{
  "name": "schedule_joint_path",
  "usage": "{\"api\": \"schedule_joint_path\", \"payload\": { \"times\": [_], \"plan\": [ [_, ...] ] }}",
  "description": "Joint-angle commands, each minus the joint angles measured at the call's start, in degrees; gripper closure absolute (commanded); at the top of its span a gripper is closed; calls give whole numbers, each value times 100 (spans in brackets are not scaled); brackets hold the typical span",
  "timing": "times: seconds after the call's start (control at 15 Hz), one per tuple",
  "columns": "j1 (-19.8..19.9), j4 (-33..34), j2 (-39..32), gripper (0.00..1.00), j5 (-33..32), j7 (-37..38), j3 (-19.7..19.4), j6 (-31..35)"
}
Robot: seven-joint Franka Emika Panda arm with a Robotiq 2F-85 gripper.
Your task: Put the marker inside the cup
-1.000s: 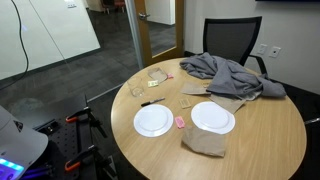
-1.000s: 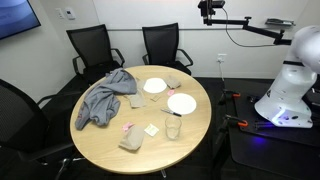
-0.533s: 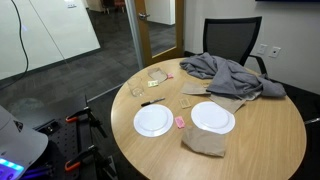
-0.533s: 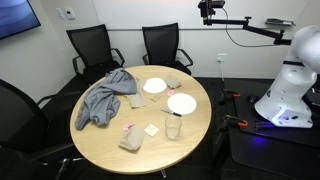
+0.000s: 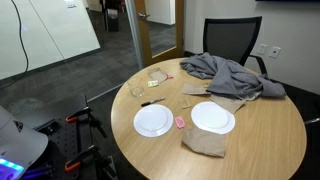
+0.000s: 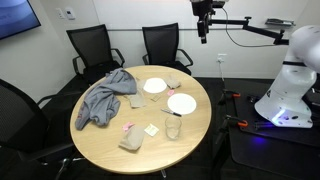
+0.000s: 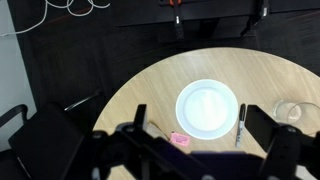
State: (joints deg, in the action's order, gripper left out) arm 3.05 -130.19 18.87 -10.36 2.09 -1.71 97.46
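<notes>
Nothing of the job is done yet: the marker (image 7: 241, 124) lies flat on the table (image 7: 150, 95) and the cup (image 7: 291, 112) holds nothing that you can see. The tool (image 6: 203, 30) hangs high at the top of the frame in an exterior view, well apart from everything on the table. In the wrist view its two dark fingers (image 7: 139, 120) reach up from the bottom edge, spread wide with nothing between them. The reach, the grasp, the carry and the drop are all left for you. The marker is a thin black stick at the lower right of the wrist view, just beside the white plate (image 7: 208, 108) and between it and the cup. It runs nearly top to bottom in that frame, and which end is the cap is too small to tell. The cup is clear glass, upright, cut by the right edge there. In an exterior view the marker (image 5: 152, 102) sits left of centre, with the cup (image 5: 136, 89) just above it.
</notes>
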Motion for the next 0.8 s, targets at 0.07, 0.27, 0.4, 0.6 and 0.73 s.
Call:
{"api": "schedule_joint_path", "payload": {
  "times": [0.07,0.27,0.4,0.6,0.73],
  "plan": [
    [-184,-731,208,0,438,269,124,657],
    [-276,-1180,220,0,782,448,209,1221],
    [-339,-1503,201,0,999,564,273,1697],
    [-426,-2042,201,0,1226,835,426,2596],
    [-486,-2396,154,0,1361,991,522,3323]
  ]
}}
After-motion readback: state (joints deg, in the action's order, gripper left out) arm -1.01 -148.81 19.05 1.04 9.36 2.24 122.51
